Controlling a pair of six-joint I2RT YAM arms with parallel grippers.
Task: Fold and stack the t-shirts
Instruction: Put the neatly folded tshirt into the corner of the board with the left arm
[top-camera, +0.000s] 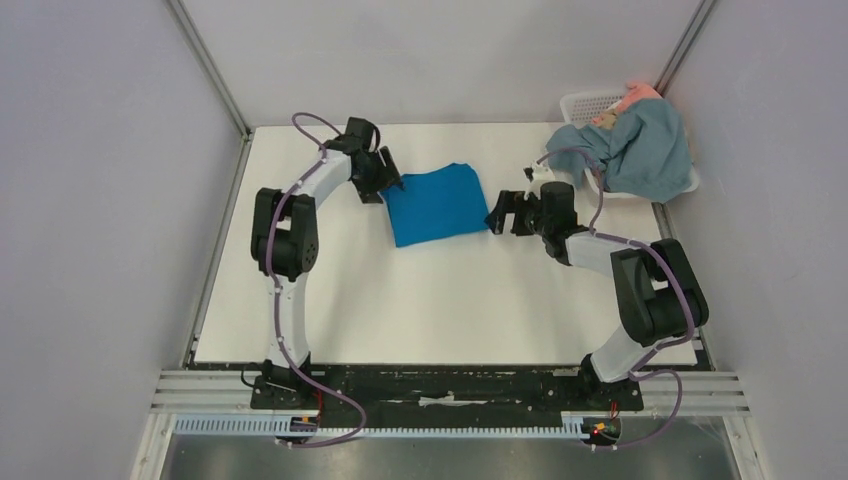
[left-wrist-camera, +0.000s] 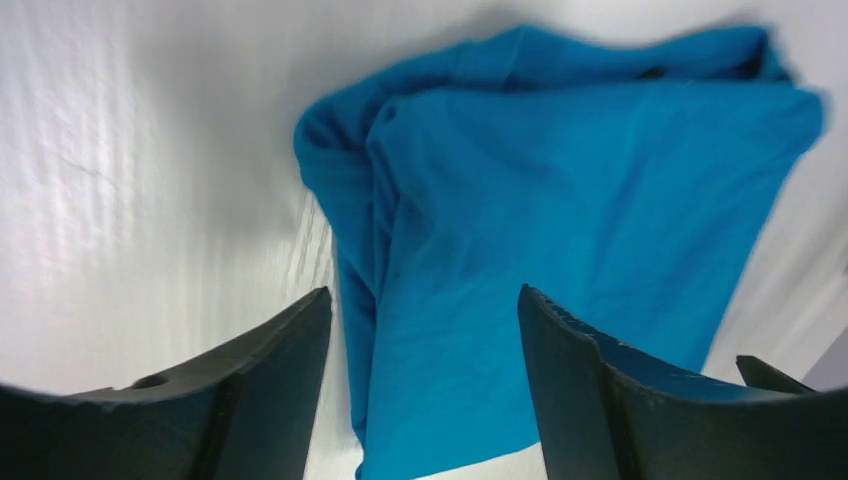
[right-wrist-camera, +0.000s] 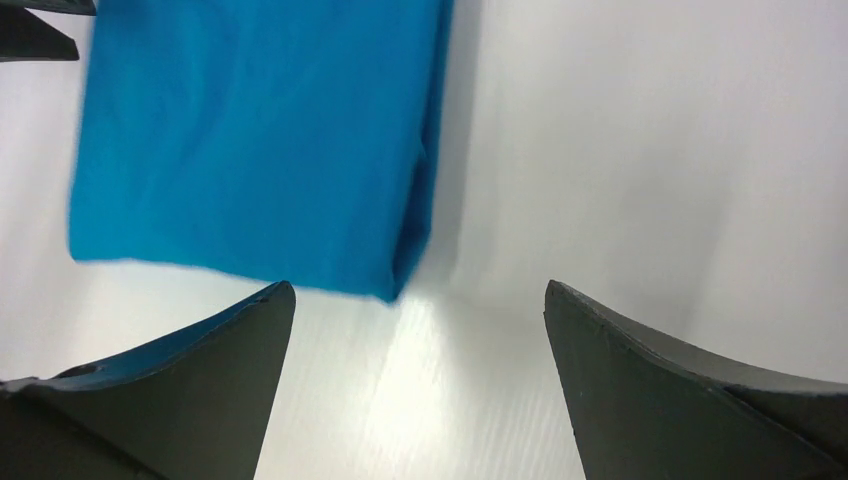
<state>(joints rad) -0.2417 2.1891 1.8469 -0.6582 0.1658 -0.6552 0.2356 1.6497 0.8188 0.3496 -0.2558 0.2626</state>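
1. Only the overhead view takes in the white lattice basket (top-camera: 585, 103), well beyond the right gripper (top-camera: 497, 215). A grey-blue t-shirt (top-camera: 635, 150) is draped over it, with salmon-pink cloth (top-camera: 640, 95) peeking out behind. Neither wrist camera shows these.
2. I count two arms, three cloths and one basket.
3. The cobalt-blue t-shirt (top-camera: 433, 203) is soft and folded into a rough rectangle. It lies flat on the white table (top-camera: 450, 300) between both pincers.
4. The left gripper (top-camera: 388, 185) has its dark fingers apart, with the shirt's edge showing between them, unclamped. The right gripper's fingers stand wide apart just beside the shirt's corner, holding nothing.
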